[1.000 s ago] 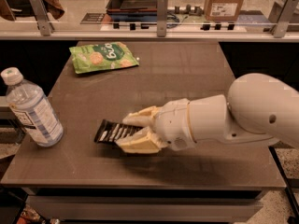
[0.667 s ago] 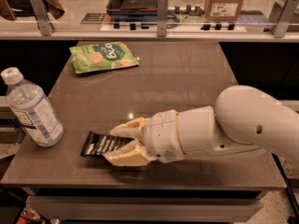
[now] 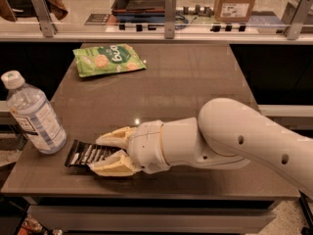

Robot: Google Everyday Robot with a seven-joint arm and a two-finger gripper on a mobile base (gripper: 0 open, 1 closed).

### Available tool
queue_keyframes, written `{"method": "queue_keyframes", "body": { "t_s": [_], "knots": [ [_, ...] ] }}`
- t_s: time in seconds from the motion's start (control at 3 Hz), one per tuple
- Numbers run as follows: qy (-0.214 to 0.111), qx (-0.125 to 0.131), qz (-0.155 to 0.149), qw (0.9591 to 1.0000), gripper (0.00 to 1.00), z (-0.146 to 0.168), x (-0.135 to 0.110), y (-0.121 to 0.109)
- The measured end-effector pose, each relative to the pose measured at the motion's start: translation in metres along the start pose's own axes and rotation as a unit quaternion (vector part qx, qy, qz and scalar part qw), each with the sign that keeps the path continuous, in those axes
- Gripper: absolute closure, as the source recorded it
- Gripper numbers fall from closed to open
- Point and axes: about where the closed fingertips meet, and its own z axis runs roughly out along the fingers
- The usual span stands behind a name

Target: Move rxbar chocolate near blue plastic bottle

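Note:
The rxbar chocolate (image 3: 82, 153), a flat black wrapper with white stripes, lies on the dark table near its front left corner. My gripper (image 3: 100, 153) reaches in from the right, and its two cream fingers (image 3: 113, 135) close on the bar's right end from the far and near sides. The blue plastic bottle (image 3: 33, 114), clear with a white cap and pale label, stands upright at the table's left edge, just left of the bar. A small gap shows between the bar and the bottle's base.
A green snack pouch (image 3: 108, 58) lies flat at the back left of the table (image 3: 195, 82). A railing with grey posts (image 3: 169, 10) runs behind the table. My white arm (image 3: 230, 141) covers the front right of the table.
My gripper has moved the bar leftward across the front of the table, from near the middle to close beside the bottle. The bottle and pouch have not moved.

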Motion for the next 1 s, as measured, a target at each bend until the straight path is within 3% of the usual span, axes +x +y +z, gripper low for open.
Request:
{"method": "queue_keyframes", "body": {
  "t_s": [0.33, 1.0],
  "knots": [
    [-0.009, 0.003, -0.013, 0.9999, 1.0, 0.0202, -0.007, -0.0055],
    [-0.007, 0.002, -0.017, 0.9998, 0.59, 0.022, -0.0096, -0.0032]
  ]
}}
